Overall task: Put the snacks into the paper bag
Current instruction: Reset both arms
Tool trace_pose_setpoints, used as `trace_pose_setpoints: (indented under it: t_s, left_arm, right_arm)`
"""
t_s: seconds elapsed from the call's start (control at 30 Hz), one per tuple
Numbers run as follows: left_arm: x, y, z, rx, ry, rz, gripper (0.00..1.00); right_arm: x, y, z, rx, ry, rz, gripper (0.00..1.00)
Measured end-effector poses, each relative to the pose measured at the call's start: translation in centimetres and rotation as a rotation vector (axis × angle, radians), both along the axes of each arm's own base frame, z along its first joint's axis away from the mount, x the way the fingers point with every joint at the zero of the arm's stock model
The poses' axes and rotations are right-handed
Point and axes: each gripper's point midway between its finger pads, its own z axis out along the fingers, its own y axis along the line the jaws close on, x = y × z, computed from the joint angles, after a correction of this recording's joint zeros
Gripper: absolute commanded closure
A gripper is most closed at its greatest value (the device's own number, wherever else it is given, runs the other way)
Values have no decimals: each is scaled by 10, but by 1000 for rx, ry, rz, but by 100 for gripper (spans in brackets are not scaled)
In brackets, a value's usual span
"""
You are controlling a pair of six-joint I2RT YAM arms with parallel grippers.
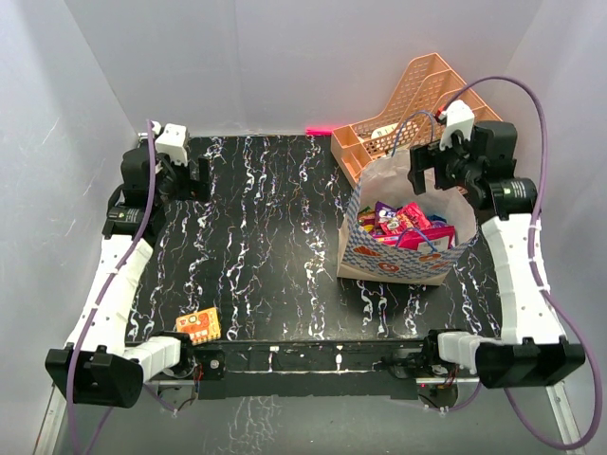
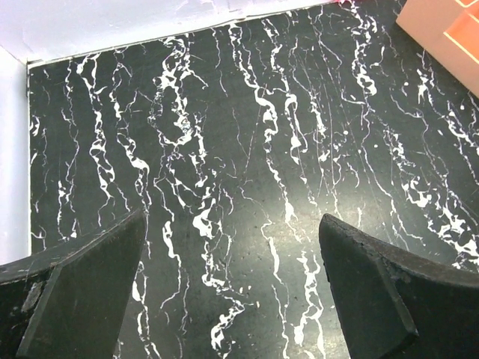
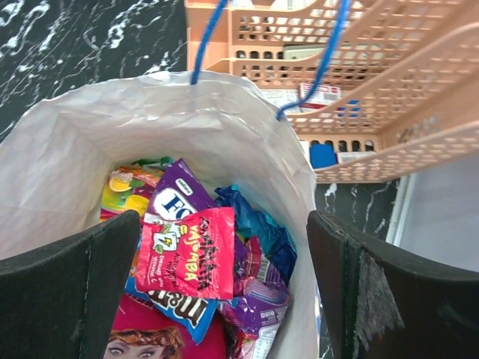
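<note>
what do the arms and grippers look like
The left arm and right arm have white shells with black joints and bases, and a purple cable loops along each. The left gripper and right gripper have broad, flat black fingers.

A peach plastic mesh file organizer was seen at the far right corner of a black table veined with white marbling. The table was enclosed by plain white walls at the left, back and right. A small pink object was found at the table's far edge, just left of the organizer. Through the mesh, a blue item and a white card with red print were glimpsed, though neither could be identified.
</note>
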Motion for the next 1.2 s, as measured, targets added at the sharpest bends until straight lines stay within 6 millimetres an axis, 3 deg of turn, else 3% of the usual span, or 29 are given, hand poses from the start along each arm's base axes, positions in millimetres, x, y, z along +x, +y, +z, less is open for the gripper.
trace_pose_setpoints:
  t_s: [0.23, 0.33, 0.6, 1.03, 1.2]
  left_arm:
    - [-4, 14, 2, 67, -5, 45, 2]
    - [-4, 23, 2, 94, -6, 84, 2]
    - [1, 28, 9, 101, -37, 117, 2]
    - [9, 33, 53, 67, -206, 159, 2]
    - [4, 40, 63, 66, -252, 201, 2]
  right_arm:
    - [-12, -19, 8, -8, -119, -134, 2]
    - [-3, -20, 13, 1, -144, -144, 2]
    - [21, -20, 4, -17, -131, -130, 1]
    - [35, -10, 31, 15, -257, -85, 2]
    - [25, -9, 25, 20, -282, -78, 2]
